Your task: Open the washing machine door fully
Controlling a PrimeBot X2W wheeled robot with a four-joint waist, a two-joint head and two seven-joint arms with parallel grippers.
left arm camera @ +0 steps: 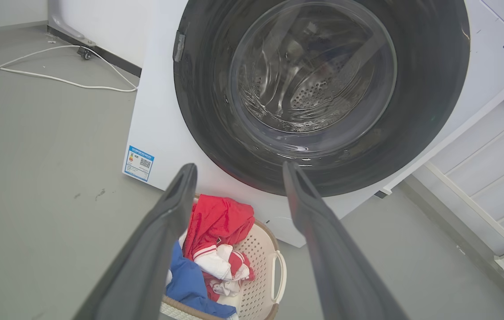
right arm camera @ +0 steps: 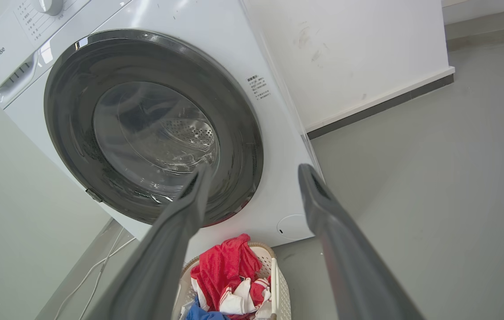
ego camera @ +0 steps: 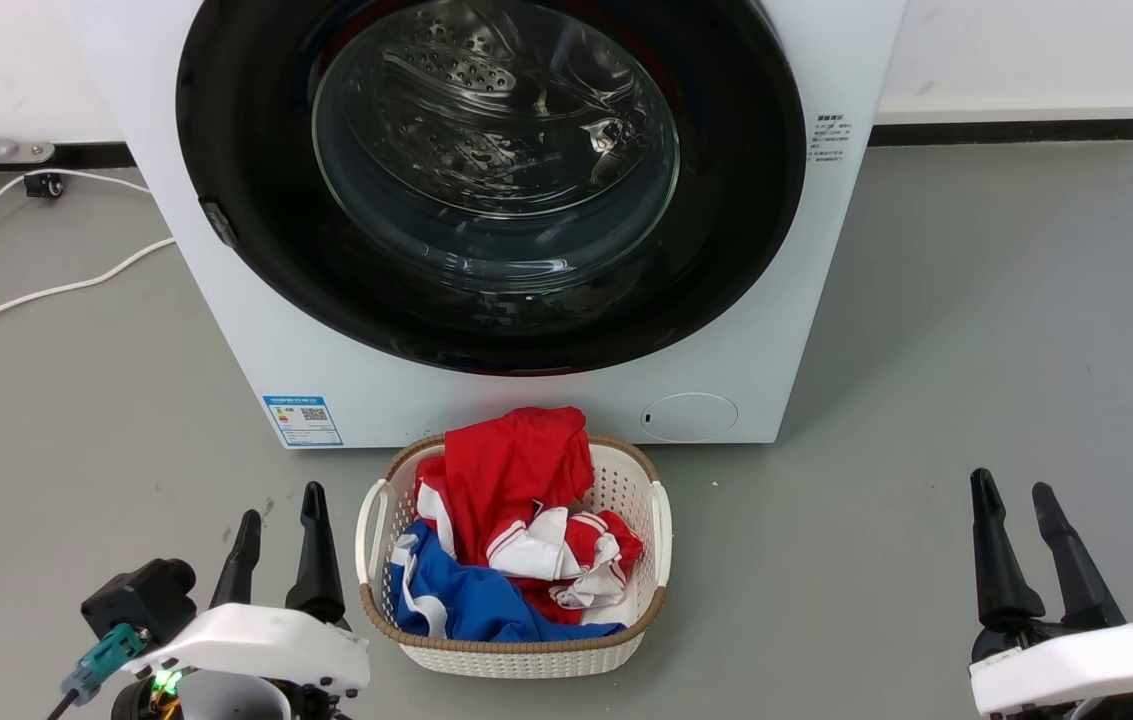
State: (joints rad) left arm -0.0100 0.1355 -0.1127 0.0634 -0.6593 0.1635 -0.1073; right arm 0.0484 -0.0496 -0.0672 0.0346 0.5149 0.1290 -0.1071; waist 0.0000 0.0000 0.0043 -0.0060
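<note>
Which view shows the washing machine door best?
Right wrist view: the washing machine door shows nearly its whole black rim, top included. Head view and left wrist view both cut off its top edge.

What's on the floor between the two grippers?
In the head view, a white laundry basket of red, blue and white clothes sits between the left gripper and right gripper, nearer the left; the rest is bare grey floor.

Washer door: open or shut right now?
Shut. The washing machine door sits flush against the washing machine; the drum shows through its glass.
</note>
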